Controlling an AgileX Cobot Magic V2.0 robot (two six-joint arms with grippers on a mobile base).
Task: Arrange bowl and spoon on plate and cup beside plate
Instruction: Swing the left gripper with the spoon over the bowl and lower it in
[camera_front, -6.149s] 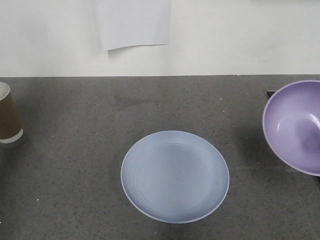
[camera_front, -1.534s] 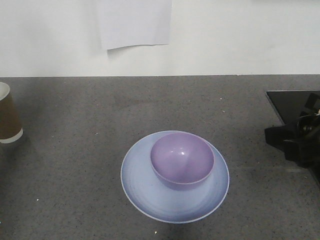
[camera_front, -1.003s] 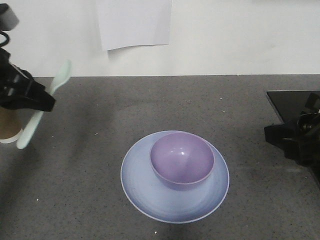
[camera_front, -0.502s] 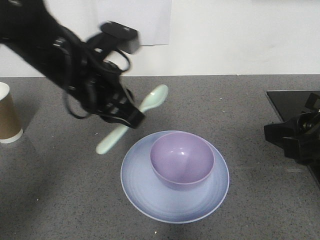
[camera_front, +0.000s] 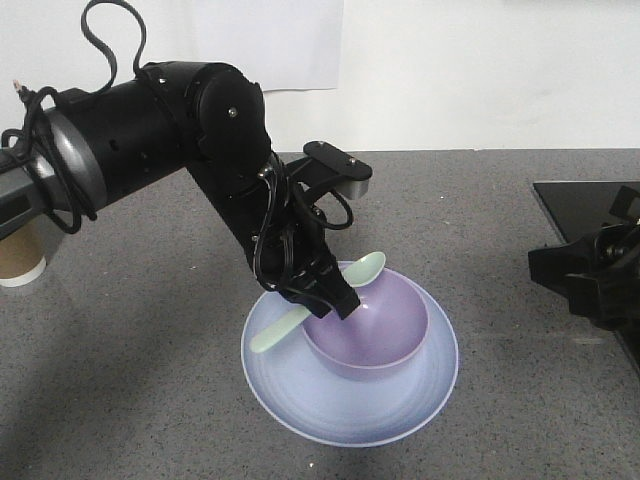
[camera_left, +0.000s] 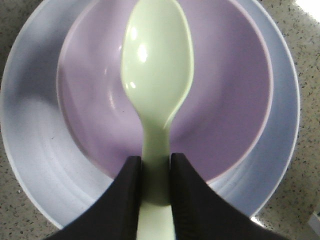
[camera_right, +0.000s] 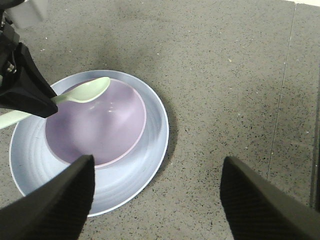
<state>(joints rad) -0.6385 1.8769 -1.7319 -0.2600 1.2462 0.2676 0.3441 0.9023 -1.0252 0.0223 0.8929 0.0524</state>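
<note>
In the last half second the left gripper (camera_left: 155, 172) swung over, pinching the spoon (camera_left: 156, 75) by its handle, head hanging over the bowl (camera_front: 380, 325) on the plate (camera_front: 340, 415). Right gripper (camera_right: 156, 170) sat wide, empty. Cup (camera_front: 18, 262) was still far left, so 2 placements looked left

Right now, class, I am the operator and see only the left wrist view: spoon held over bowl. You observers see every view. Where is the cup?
Observer: The cup stands at the far left edge of the front view, well apart from the plate.
Operator: And the right pincer?
Observer: Open and empty, off to the plate's right.
Operator: Where does the spoon handle end?
Observer: It sticks out behind the left pincer, over the plate's left side.
</note>
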